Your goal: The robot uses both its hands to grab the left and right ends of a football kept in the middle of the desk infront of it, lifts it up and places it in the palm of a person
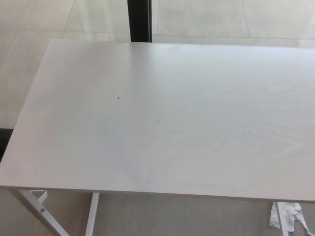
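We look down on a pale wood-grain desk [167, 113] that fills most of the head view; its right edge is cut off by the frame. A few tiny dark specks [118, 97] dot the top. Neither of our hands shows, so we cannot tell how the fingers stand. We see no football anywhere in view. A dark vertical post [140, 20] stands beyond the far edge. White legs [91, 214] show under the near left, and crumpled white scrap [289, 216] lies on the floor near right.
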Motion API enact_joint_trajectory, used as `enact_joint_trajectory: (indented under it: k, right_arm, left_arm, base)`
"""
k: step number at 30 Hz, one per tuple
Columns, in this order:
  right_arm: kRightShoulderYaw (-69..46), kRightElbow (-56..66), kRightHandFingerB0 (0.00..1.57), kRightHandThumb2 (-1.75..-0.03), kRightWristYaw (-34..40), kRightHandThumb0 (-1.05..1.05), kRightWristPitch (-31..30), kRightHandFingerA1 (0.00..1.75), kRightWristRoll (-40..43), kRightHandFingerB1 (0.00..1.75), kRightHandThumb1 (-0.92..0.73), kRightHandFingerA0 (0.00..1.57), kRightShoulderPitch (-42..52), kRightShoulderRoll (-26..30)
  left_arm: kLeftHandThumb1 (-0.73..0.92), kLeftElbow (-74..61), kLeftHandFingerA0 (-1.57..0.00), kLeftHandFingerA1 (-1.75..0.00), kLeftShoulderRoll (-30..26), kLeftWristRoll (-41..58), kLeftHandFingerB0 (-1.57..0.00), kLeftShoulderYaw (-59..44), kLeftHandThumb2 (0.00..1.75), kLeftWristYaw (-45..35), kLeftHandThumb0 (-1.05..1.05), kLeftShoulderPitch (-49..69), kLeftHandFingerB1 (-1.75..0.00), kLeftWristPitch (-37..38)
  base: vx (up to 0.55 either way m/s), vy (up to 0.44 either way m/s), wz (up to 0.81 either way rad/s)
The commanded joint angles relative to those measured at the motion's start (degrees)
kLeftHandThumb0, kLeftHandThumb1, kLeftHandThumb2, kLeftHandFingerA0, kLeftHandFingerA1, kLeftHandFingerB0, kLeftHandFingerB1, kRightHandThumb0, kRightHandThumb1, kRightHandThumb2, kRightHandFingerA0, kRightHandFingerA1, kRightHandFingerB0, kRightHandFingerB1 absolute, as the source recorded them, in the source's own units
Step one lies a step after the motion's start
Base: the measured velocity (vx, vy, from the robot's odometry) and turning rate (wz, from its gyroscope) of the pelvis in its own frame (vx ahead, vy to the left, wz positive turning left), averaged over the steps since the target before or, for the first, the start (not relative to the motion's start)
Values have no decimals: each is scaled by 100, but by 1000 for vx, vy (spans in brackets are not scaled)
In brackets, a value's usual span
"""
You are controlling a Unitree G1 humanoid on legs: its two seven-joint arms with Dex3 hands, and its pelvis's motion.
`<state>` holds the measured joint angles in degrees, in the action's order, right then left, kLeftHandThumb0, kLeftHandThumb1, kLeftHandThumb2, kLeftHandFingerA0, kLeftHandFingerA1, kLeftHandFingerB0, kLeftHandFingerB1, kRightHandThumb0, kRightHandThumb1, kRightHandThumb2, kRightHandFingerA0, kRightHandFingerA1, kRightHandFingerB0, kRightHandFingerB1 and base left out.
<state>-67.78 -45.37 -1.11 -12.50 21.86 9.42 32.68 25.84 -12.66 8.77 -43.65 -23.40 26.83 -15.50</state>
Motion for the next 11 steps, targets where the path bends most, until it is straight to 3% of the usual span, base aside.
enact_joint_trajectory:
  k: [1,2,3,5,6,7,8,11]
  right_arm:
    - [-273,712,5,-85,892,-58,-1111,66,585,43,-60,29,-341,467]
    - [-302,746,5,-85,929,-58,-1157,66,602,43,-60,29,-328,458]
    - [-222,876,5,-86,539,-58,-917,70,638,45,-61,25,-145,186]
    - [-165,1122,5,-86,405,-58,-948,68,673,39,-59,24,2,20]
    - [-113,1114,11,-63,260,-52,-876,56,681,23,-71,20,67,-17]
    - [-27,925,0,-107,-75,-33,-557,53,632,50,-57,3,201,-19]
    - [40,837,9,-61,-163,-53,-349,55,569,26,-71,20,265,-24]
    - [286,698,9,-61,-468,-57,372,45,391,27,-70,20,550,-104]
  left_arm:
    - [68,-555,-61,-67,207,576,-29,-49,104,150,-80,97,-53,-156]
    - [68,-613,-61,-67,216,583,-29,-37,104,164,-80,107,-53,-181]
    - [79,-770,-64,-61,321,733,-37,-109,64,224,-73,96,-42,-371]
    - [80,-955,-63,-62,358,788,-37,-94,64,248,-73,143,-43,-472]
    - [79,-973,-62,-63,368,809,-38,-75,63,249,-73,153,-44,-485]
    - [62,-914,-57,-70,373,835,-33,-60,99,215,-72,189,-55,-476]
    - [78,-879,-63,-65,357,840,-37,-44,63,202,-73,213,-45,-467]
    - [78,-877,-59,-66,219,759,-35,113,63,80,-75,387,-43,-434]
  base:
    - [0,0,0]
    - [0,0,0]
    - [0,0,0]
    - [0,0,0]
    - [0,0,0]
    - [0,0,0]
    - [0,0,0]
    - [0,0,0]
